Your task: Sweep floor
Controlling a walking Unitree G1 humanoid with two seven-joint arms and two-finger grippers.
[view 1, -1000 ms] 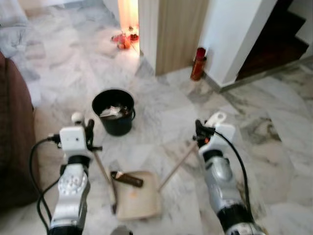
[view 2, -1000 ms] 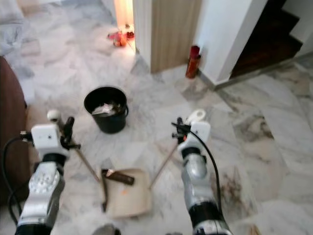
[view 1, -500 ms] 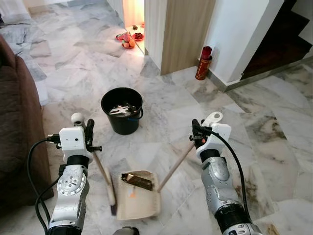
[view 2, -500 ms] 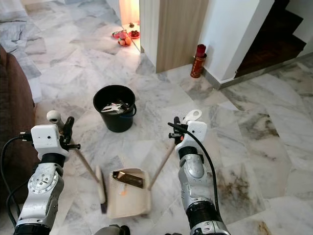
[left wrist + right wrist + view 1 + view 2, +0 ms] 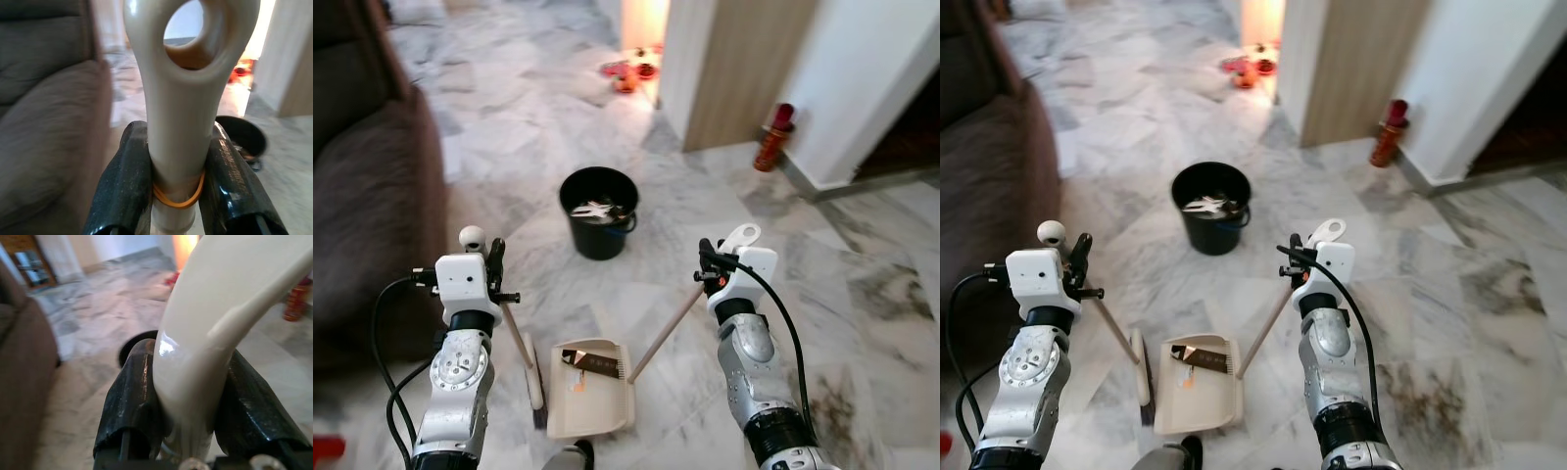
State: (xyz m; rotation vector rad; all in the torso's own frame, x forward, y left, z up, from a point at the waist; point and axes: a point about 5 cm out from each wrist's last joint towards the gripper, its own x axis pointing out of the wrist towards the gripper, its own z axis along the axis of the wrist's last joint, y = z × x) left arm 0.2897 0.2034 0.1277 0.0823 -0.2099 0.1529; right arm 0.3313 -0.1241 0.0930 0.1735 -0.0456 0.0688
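Left gripper (image 5: 176,196): raised, forearm about level, clamped on broom (image 5: 522,346) handle. Right gripper (image 5: 195,431): likewise raised, clamped on dustpan (image 5: 592,390) handle; pan rests on marble floor (image 5: 862,294) between arms. Wrist views add the pinching fingers (image 5: 122,191). Bucket (image 5: 599,212) ahead.

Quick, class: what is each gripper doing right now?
Left gripper: shut on the broom.
Right gripper: shut on the dustpan handle.

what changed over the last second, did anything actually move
Mostly the camera: the view swung left, so the sofa shows more. Against the dustpan, the brown scrap slid from its left rim deeper inside. Unchanged: left gripper holds the broom, right gripper the dustpan handle; bucket stays put.
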